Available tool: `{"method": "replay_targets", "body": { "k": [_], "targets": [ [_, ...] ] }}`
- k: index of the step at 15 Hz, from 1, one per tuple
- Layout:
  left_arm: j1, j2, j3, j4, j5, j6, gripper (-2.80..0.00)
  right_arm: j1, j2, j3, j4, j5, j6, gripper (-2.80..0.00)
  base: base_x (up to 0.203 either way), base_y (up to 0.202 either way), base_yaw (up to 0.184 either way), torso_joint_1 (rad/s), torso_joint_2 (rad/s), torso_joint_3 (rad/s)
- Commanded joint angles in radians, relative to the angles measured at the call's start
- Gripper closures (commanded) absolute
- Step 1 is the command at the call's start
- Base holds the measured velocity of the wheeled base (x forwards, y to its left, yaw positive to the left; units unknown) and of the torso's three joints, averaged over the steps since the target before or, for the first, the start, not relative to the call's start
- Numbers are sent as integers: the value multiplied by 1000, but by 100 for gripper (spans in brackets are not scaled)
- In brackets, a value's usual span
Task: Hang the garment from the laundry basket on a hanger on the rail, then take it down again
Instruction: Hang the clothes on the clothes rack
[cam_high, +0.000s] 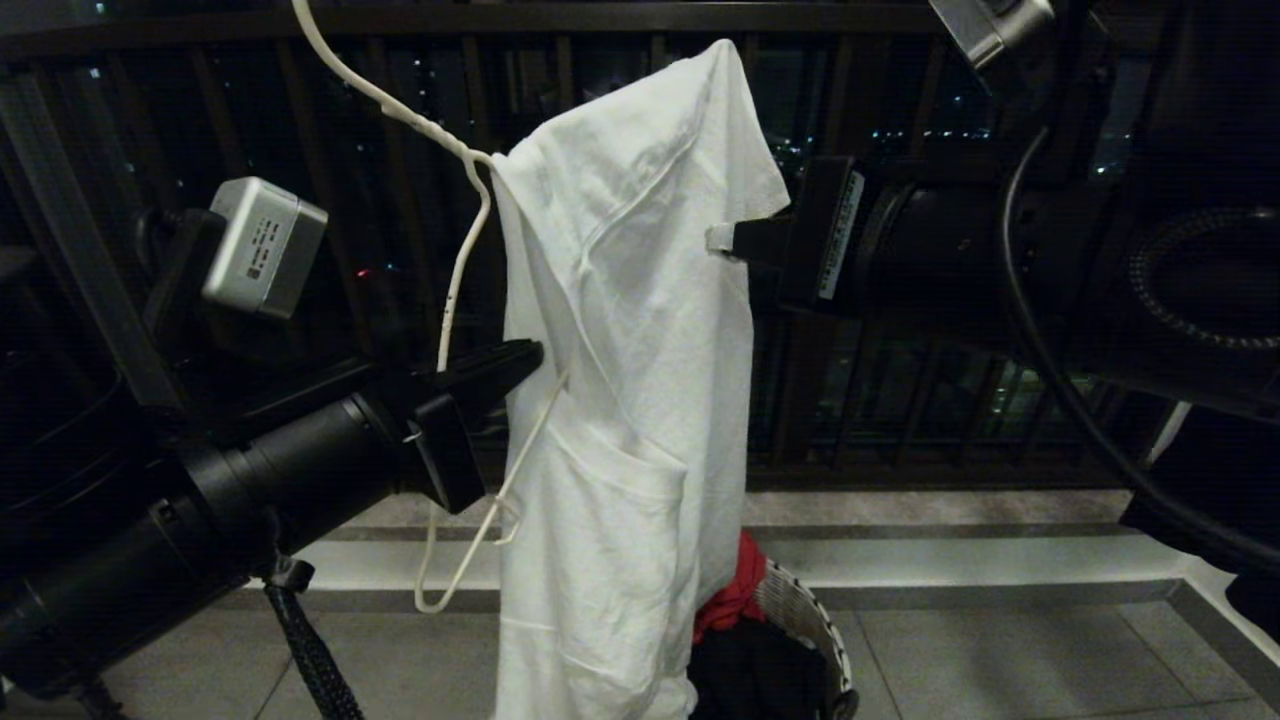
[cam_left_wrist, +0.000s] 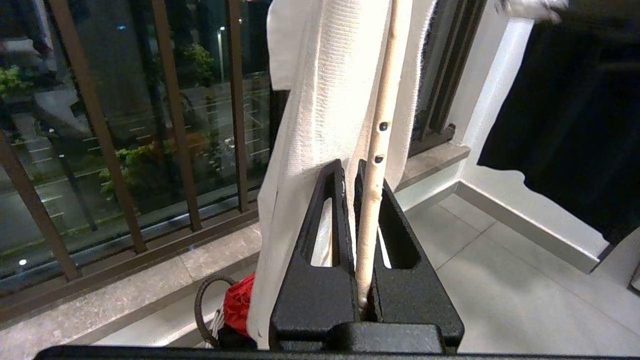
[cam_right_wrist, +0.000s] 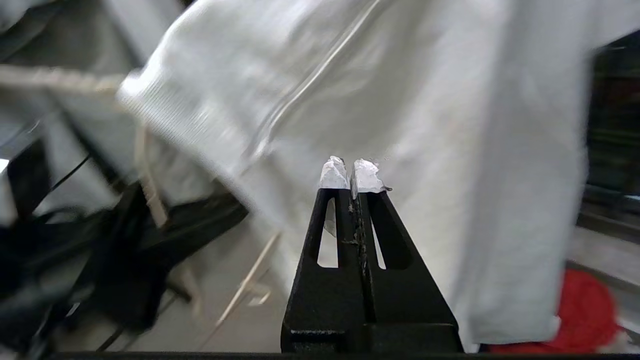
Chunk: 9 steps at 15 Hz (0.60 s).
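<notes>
The white garment (cam_high: 630, 330) hangs draped over the thin white wire hanger (cam_high: 455, 290), whose hook runs out of the top of the head view. My left gripper (cam_high: 530, 355) is shut on the hanger's wire (cam_left_wrist: 372, 200), just beside the cloth (cam_left_wrist: 325, 100). From the right, my right gripper (cam_high: 715, 238) reaches the garment's edge at chest height. Its jaws are shut, and the taped tips (cam_right_wrist: 350, 172) lie against the cloth (cam_right_wrist: 400, 100) with no fold showing between them. The laundry basket (cam_high: 805, 610) stands on the floor below. The rail is out of view.
A red cloth (cam_high: 735, 590) and a black garment (cam_high: 760, 670) lie in the basket. The dark balcony railing (cam_high: 880, 400) and a stone ledge (cam_high: 950, 560) run close behind. Another dark cloth (cam_left_wrist: 575, 125) hangs by the white wall.
</notes>
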Motion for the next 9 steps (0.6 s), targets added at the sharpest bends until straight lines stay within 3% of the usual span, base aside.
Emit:
{"method": "replay_targets", "body": {
  "k": [1,3,6,9],
  "targets": [
    [2,7,-16,-5,6,-1,0,27,3,25,-5,1,-26,-280,0,0,0,0,0,0],
    [0,15,-21,-5,13,-1,0,72,15,42,-6,-30,-62,-280,0,0,0,0,0,0],
    [0,16,-21,-5,14,-1,0,118,84,38,-31,-154,-104,-280,0,0,0,0,0,0],
    [0,13,-28,-5,14,-1,0,141,200,39,-241,-312,-187,-280,0,0,0,0,0,0]
  ]
}}
